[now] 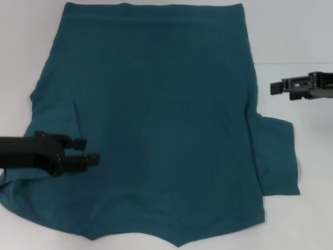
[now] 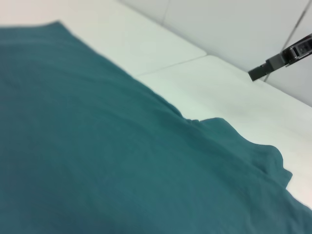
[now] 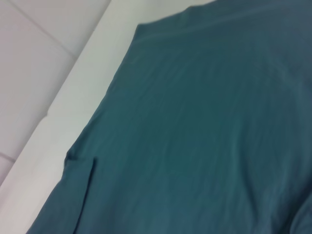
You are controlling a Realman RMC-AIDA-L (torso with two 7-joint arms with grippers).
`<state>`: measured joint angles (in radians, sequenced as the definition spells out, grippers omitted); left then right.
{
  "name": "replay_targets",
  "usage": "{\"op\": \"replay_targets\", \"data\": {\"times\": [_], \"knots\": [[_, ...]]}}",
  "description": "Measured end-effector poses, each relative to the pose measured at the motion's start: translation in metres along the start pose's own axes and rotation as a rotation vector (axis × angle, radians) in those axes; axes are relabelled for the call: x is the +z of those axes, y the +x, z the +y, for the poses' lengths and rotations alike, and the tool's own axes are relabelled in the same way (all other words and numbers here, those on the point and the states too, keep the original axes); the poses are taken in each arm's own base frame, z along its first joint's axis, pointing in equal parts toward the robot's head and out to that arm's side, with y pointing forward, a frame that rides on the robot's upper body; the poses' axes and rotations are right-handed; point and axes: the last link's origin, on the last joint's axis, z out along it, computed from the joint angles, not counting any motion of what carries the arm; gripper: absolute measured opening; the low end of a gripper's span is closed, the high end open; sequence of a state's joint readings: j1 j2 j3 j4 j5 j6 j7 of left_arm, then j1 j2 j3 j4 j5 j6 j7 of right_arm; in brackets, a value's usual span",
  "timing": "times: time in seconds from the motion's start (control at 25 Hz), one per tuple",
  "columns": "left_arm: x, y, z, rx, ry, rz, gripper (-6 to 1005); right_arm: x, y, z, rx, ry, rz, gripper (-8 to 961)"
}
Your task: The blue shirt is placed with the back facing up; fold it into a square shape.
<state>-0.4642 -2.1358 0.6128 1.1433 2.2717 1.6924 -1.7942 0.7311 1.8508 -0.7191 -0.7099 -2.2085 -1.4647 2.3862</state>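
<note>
The blue shirt [image 1: 161, 120] lies flat on the white table [image 1: 291, 31], plain side up, its straight hem at the far edge. One short sleeve [image 1: 278, 156] sticks out on the right. On the left the cloth is folded in over the body, leaving a crease [image 1: 77, 122]. My left gripper [image 1: 88, 150] hovers open over that left part of the shirt, nothing between its fingers. My right gripper [image 1: 278, 87] hangs over bare table to the right of the shirt, apart from it; it also shows far off in the left wrist view [image 2: 280, 58].
White table surface surrounds the shirt on the far side and the right [image 2: 219, 83]. A pale wall [image 2: 234, 24] rises behind the table. The shirt's near edge lies within the head view.
</note>
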Motion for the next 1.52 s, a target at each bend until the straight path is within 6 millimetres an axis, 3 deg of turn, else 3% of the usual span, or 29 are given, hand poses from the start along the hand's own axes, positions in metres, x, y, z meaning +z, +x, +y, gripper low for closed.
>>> {"op": "replay_targets", "data": {"times": [0.36,0.68,1.04,1.52], "knots": [[0.0,-0.007,-0.009,-0.062,0.067,0.021,581,-0.027,0.042,-0.02,0.102,0.062,0.176,925],[0.006,-0.002,-0.013,-0.066,0.086,0.036,581,-0.037,0.069,-0.034,0.253,0.061,0.175,925],[0.009,0.0,-0.013,-0.073,0.099,0.062,581,-0.02,0.084,-0.044,0.328,0.076,0.161,901],[0.011,-0.002,-0.014,-0.086,0.105,0.07,581,0.009,0.092,-0.043,0.341,0.094,0.153,856]]}}
